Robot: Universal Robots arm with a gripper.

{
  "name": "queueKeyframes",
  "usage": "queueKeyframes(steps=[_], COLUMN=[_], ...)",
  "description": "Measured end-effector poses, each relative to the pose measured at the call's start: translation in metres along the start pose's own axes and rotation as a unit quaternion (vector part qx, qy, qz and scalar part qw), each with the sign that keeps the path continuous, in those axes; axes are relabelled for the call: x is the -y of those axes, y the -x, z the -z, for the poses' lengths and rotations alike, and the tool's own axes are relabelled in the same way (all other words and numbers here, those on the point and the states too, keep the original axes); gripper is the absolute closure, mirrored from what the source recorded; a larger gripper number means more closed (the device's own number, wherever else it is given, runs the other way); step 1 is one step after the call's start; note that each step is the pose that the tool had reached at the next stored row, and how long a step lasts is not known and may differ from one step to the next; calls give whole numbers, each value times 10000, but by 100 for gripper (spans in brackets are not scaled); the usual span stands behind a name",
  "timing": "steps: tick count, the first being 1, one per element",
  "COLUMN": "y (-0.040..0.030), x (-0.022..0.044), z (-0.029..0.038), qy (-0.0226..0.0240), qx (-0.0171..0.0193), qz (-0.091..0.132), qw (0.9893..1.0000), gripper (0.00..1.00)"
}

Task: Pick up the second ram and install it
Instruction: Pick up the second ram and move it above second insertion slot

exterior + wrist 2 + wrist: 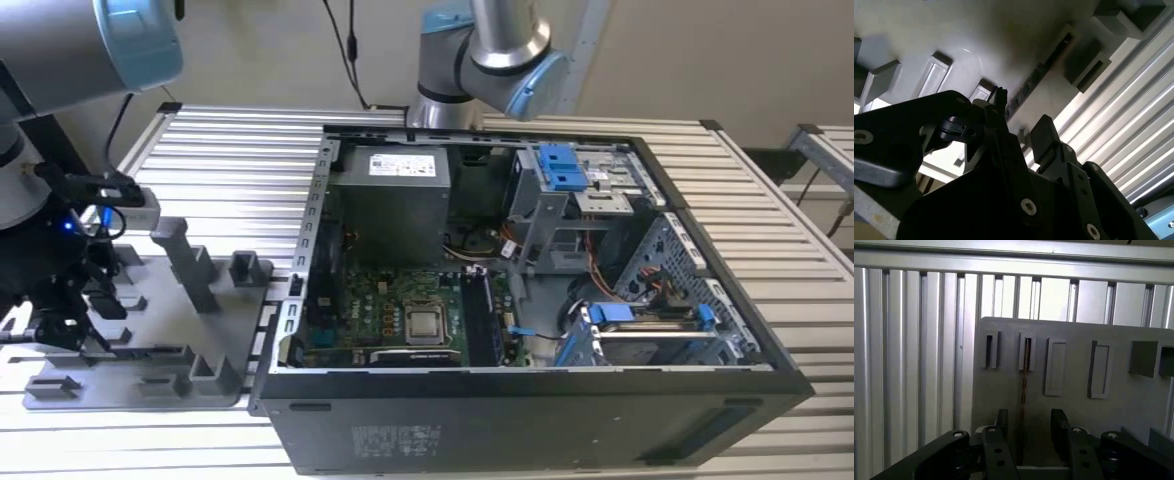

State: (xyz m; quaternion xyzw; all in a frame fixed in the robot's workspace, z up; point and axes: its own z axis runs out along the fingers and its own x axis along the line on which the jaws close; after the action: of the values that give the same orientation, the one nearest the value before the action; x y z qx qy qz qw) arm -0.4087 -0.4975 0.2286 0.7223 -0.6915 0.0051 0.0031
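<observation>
The tool (1030, 415) sits closest to the lens in both wrist views. Its two dark fingers (1002, 426) stand apart, open, with nothing gripped. Between them, in the first wrist view, runs the second ram (1024, 385), a thin dark stick standing on edge in a narrow slot of the grey holder plate (1074, 410). Clear gaps show on both sides, so neither pad seems to touch it. The second wrist view shows the same stick (1036, 75) running away from the fingertips (1043, 127) along the plate. In the exterior view the arm is bent down over that grey plate (147, 370) on the slatted bench (227, 150). It is at the exterior view's left, well apart from the open computer case (534, 420) and its green motherboard (387, 300). The step in hand looks like the grasp itself, and it probably turns on centring. The stick appears a little nearer one finger than the other, so closing as it stands would likely push the board sideways in its slot before the second pad meets it. Evening out the gaps first should make both pads land together on the flat faces. The pads are best kept off the plate's raised slot walls (1026, 337), gripping the card squarely rather than on a corner. A moderate squeeze seems wise, since so thin a board may flex or tilt. The stick should be kept parallel to its slot, because any twist could jam it.
</observation>
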Motion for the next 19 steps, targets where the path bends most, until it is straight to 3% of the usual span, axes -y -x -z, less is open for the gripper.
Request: queueKeyframes(steps=[19], y=[1], x=[-37], z=[-249], qy=[-58], qx=[-3], qz=[4], qw=[10000], gripper=[52])
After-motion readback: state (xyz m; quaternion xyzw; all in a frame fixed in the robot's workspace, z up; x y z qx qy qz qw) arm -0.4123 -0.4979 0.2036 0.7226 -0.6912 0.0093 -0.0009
